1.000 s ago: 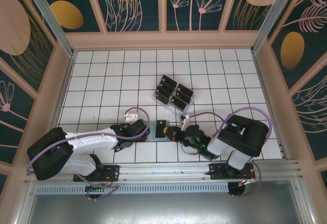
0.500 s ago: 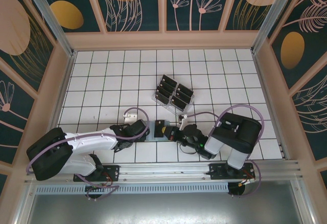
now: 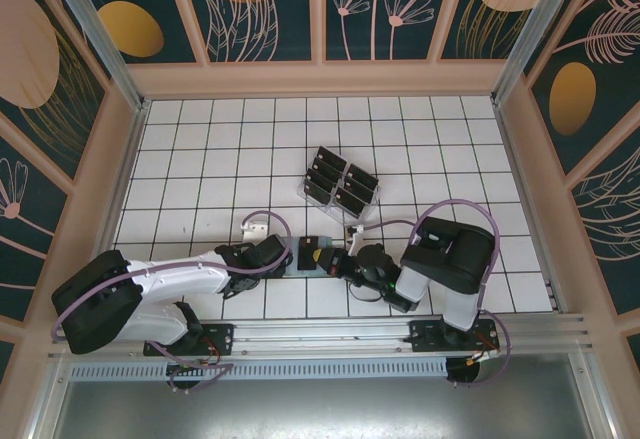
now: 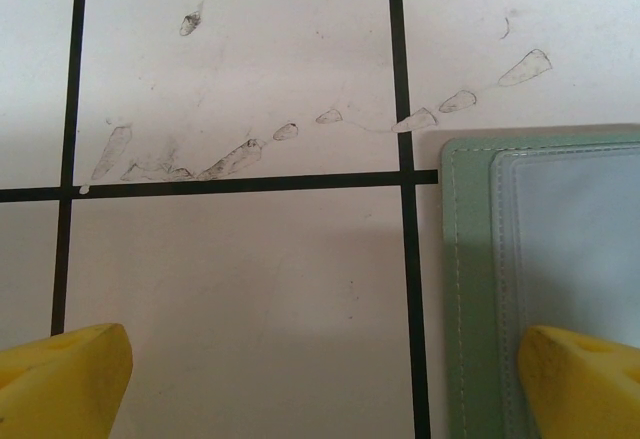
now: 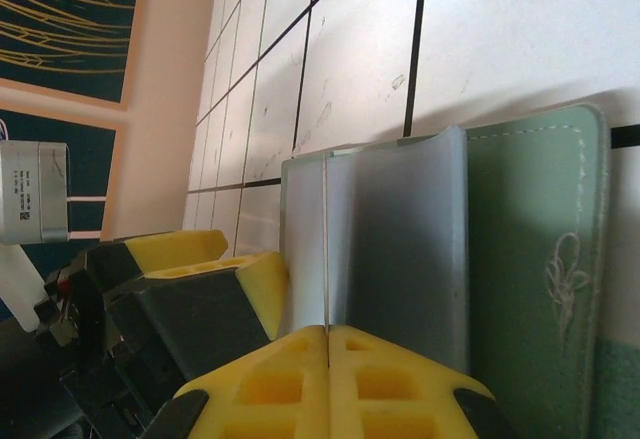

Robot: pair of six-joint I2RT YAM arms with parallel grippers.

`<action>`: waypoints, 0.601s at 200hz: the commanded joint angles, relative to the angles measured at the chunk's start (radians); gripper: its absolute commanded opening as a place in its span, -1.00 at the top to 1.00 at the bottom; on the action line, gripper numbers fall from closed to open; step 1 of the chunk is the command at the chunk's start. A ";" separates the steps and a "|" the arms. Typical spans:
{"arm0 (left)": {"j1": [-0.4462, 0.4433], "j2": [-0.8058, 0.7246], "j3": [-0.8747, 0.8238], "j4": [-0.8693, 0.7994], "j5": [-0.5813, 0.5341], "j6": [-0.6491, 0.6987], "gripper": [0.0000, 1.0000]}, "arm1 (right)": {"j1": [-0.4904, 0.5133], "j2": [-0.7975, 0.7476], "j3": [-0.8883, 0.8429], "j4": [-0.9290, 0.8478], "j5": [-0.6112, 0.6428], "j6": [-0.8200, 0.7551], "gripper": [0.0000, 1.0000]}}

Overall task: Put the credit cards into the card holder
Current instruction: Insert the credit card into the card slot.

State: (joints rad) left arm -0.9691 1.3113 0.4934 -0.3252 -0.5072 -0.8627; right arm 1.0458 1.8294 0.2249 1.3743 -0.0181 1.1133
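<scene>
Looks barely under way. Card holder open flat on the bench, between the arms. Right pincer pressed together on what seems one credit card, edge-on at the pocket. Left pincer spread wide, one fingertip over the holder's edge. Remaining credit cards in the clear rack, well apart.

Black-and-white arms, lilac cables — yellow end effector fingertips

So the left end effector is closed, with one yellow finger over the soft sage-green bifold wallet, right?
No, the left end effector is open, with one yellow finger over the soft sage-green bifold wallet; the left wrist view shows its fingers wide apart.
</scene>
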 commanded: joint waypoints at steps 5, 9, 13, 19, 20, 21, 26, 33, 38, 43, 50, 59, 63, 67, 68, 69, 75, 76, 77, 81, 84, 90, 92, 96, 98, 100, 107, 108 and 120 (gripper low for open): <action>-0.006 -0.003 -0.027 -0.048 -0.018 -0.007 -0.97 | -0.006 0.025 0.019 0.056 -0.012 0.011 1.00; -0.006 -0.003 -0.027 -0.046 -0.017 -0.008 -0.97 | -0.006 0.028 0.019 0.057 -0.014 0.011 1.00; -0.005 -0.004 -0.027 -0.046 -0.017 -0.007 -0.97 | -0.007 0.029 0.022 0.059 -0.016 0.012 1.00; -0.006 -0.004 -0.027 -0.046 -0.018 -0.007 -0.97 | -0.006 0.033 0.021 0.059 -0.017 0.014 1.00; -0.006 -0.003 -0.027 -0.045 -0.017 -0.007 -0.97 | -0.006 0.034 0.022 0.059 -0.017 0.015 1.00; -0.005 -0.003 -0.027 -0.046 -0.017 -0.008 -0.97 | -0.007 0.034 0.022 0.060 -0.017 0.015 1.00; -0.005 -0.003 -0.027 -0.046 -0.018 -0.006 -0.97 | -0.006 0.035 0.022 0.060 -0.018 0.016 1.00; -0.006 -0.003 -0.027 -0.046 -0.018 -0.006 -0.97 | -0.006 0.037 0.021 0.061 -0.020 0.019 1.00; -0.006 -0.005 -0.027 -0.046 -0.018 -0.006 -0.97 | -0.007 0.039 0.021 0.064 -0.021 0.019 1.00; -0.005 -0.005 -0.026 -0.046 -0.017 -0.006 -0.97 | -0.007 0.041 0.022 0.065 -0.022 0.019 1.00; -0.006 -0.005 -0.027 -0.046 -0.017 -0.006 -0.97 | -0.006 0.042 0.021 0.066 -0.023 0.020 1.00; -0.006 -0.006 -0.027 -0.045 -0.017 -0.006 -0.97 | -0.005 0.045 0.022 0.068 -0.023 0.022 1.00; -0.006 -0.003 -0.027 -0.046 -0.017 -0.006 -0.97 | -0.006 0.046 0.021 0.068 -0.025 0.023 1.00; -0.005 -0.003 -0.027 -0.046 -0.018 -0.006 -0.97 | -0.006 0.048 0.022 0.068 -0.025 0.025 1.00; -0.006 -0.003 -0.026 -0.046 -0.018 -0.006 -0.97 | -0.006 0.048 0.022 0.069 -0.025 0.025 1.00; -0.005 -0.003 -0.027 -0.045 -0.018 -0.006 -0.97 | -0.005 0.048 0.022 0.069 -0.025 0.025 1.00; -0.006 -0.004 -0.027 -0.045 -0.017 -0.006 -0.97 | -0.005 0.050 0.022 0.072 -0.026 0.026 1.00; -0.006 -0.004 -0.027 -0.045 -0.017 -0.006 -0.97 | -0.006 0.050 0.021 0.072 -0.026 0.026 1.00; -0.006 -0.004 -0.027 -0.045 -0.017 -0.006 -0.97 | -0.006 0.051 0.021 0.072 -0.026 0.026 1.00; -0.006 -0.003 -0.027 -0.044 -0.018 -0.006 -0.97 | -0.005 0.052 0.022 0.073 -0.026 0.027 1.00; -0.007 -0.002 -0.027 -0.044 -0.018 -0.006 -0.97 | -0.006 0.053 0.021 0.073 -0.026 0.027 1.00; -0.005 -0.002 -0.027 -0.043 -0.018 -0.006 -0.97 | -0.006 0.054 0.021 0.075 -0.026 0.029 1.00; -0.006 -0.001 -0.027 -0.043 -0.017 -0.006 -0.97 | -0.006 0.054 0.022 0.076 -0.026 0.029 1.00; -0.006 -0.001 -0.026 -0.043 -0.018 -0.005 -0.97 | -0.006 0.056 0.023 0.077 -0.026 0.031 1.00; -0.006 0.000 -0.027 -0.043 -0.018 -0.006 -0.97 | -0.006 0.057 0.022 0.078 -0.026 0.031 1.00; -0.006 0.000 -0.027 -0.043 -0.017 -0.006 -0.97 | -0.006 0.059 0.023 0.078 -0.027 0.032 1.00; -0.005 0.002 -0.027 -0.042 -0.018 -0.005 -0.97 | -0.006 0.064 0.025 0.081 -0.029 0.034 1.00; -0.006 0.002 -0.027 -0.042 -0.018 -0.005 -0.97 | -0.007 0.065 0.026 0.082 -0.029 0.034 1.00; -0.006 0.004 -0.027 -0.041 -0.017 -0.006 -0.97 | -0.006 0.073 0.029 0.089 -0.032 0.037 1.00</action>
State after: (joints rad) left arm -0.9691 1.3090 0.4896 -0.3252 -0.5098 -0.8627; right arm 1.0458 1.8744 0.2337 1.4117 -0.0479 1.1370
